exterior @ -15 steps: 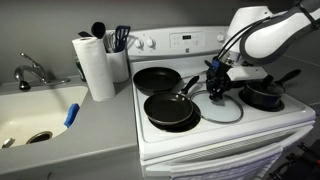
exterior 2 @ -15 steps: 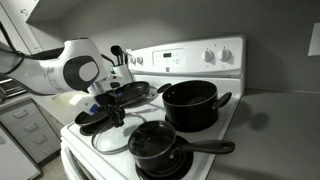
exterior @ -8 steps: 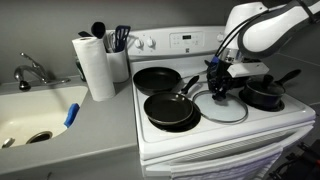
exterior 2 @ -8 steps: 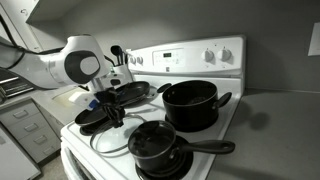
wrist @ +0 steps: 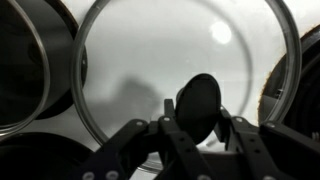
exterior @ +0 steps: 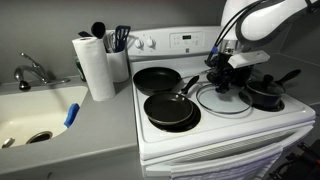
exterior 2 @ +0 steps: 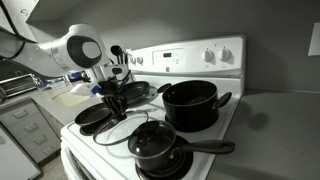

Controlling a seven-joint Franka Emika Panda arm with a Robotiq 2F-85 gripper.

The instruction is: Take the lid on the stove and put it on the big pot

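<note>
My gripper is shut on the small black knob of the round clear-glass lid. It holds the lid a little above the white stove, slightly tilted, as an exterior view also shows. In the wrist view the lid fills the frame with the knob between my fingers. The big pot, wide and black with loop handles, stands uncovered at the back of the stove, to the right of the lid. In the exterior view opposite it is mostly hidden behind my arm.
A black saucepan with a long handle stands in front of the big pot, also seen in the exterior view opposite. Two black frying pans sit on the stove's other side. A paper towel roll, utensil holder and sink stand beside the stove.
My gripper has risen with the lid's knob in it. The lid has come up off the stove top and tilted, shifting slightly toward the back.
</note>
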